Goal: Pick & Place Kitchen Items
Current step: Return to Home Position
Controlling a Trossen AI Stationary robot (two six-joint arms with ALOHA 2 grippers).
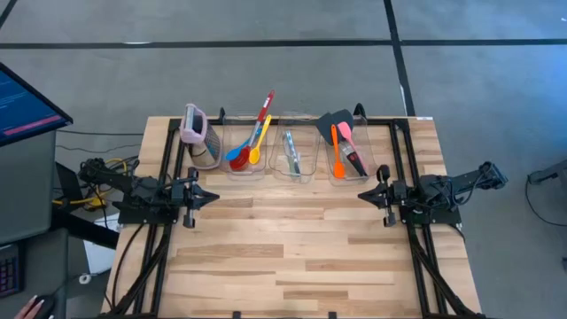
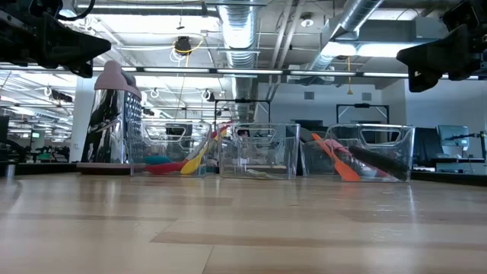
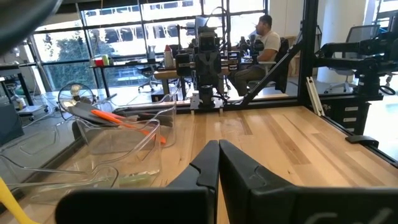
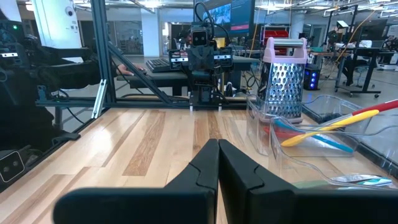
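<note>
Grey floor (image 1: pixel 266 22), crossed by dark seam lines. Pale wood-plank desk (image 1: pixel 301 266), black frame post (image 3: pixel 305 56) at its edge. A lit monitor (image 1: pixel 22 106) stands off the desk's left side. Open ceiling with silver ducts (image 2: pixel 240 30), pipes and bright light panels (image 2: pixel 358 49). Beyond the desk's right side are tall windows (image 3: pixel 106 37), with daylight and trees outside. A person (image 3: pixel 264 43) sits at a workbench there. Beyond the left side: more benches, a keyboard (image 4: pixel 158 62), overhead screens (image 4: pixel 233 14).
</note>
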